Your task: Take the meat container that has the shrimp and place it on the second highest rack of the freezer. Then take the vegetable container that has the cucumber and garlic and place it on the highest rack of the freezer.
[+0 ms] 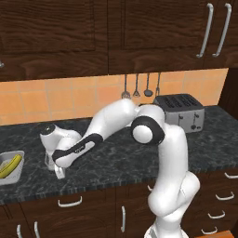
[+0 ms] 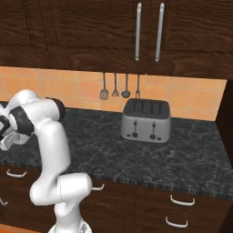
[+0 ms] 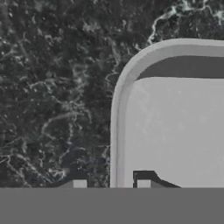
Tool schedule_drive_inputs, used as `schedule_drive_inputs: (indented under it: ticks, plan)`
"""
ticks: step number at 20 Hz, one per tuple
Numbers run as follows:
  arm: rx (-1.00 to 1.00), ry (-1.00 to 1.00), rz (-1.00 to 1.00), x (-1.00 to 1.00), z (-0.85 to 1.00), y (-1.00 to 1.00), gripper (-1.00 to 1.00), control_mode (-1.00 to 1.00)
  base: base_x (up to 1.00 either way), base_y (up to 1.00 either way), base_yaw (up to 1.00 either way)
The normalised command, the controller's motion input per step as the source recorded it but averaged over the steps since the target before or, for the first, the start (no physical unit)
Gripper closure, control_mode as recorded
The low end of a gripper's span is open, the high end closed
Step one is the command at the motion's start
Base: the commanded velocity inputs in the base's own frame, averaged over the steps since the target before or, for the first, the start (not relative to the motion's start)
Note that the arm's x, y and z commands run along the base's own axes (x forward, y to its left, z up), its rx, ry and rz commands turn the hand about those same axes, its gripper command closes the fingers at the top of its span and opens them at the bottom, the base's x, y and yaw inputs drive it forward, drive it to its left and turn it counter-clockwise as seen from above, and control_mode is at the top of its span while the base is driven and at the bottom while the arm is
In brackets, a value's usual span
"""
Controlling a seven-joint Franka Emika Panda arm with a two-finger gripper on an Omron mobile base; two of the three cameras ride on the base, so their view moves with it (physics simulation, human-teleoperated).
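**Tray grab at the far end of the bench, rim pinch looks like the right call**

The arm is stretched out low, well away from the toaster [image 1: 179,113], with the gripper [image 1: 59,171] down at the bench [image 1: 116,155] near its front edge. In the hand view a pale grey container [image 3: 120,100] sits right under the gripper [image 3: 111,183], and the jaws stand narrow, one tip on each side of its curved rim. I can't tell if they're actually pinching it. No food shows in the part of the tray I can see, so I can't say it's the shrimp one.

Even further from the toaster, at the picture's edge, there's the vegetable container [image 1: 16,175] with the cucumber [image 1: 10,166] lying in it.

My guess on handling: thin, stiff, light, shallow and smooth-walled, so a bit slippery. The rim is the only sensible place to grab. Held by one edge it'll want to tip, so keep it level or the contents slide.
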Motion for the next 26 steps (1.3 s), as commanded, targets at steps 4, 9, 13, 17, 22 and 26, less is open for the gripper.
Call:
schedule_drive_inputs:
  ticks: [4, 9, 13, 17, 22, 26]
  plan:
    - [0.21, 0.0, 0.0, -0.01, 0.01, -0.97, 1.0, -1.0, 0.0, 0.0, 0.0]
    - [0.08, -0.03, 0.0, -0.24, 0.75, -0.61, 1.0, -1.0, 0.0, 0.0, 0.0]
    - [0.0, -0.08, 0.02, -0.62, 1.0, -0.31, 1.0, -1.0, 0.0, 0.0, 0.0]
    - [0.05, -0.12, -0.03, -0.84, 1.0, -0.48, 1.0, -1.0, 0.0, 0.0, 0.0]
    - [0.06, 0.0, -0.01, -0.76, 0.99, -0.73, 1.0, -1.0, 0.0, 0.0, 0.0]
    - [0.0, 0.0, -0.07, -0.73, 0.54, -0.96, 1.0, -1.0, 0.0, 0.0, 0.0]
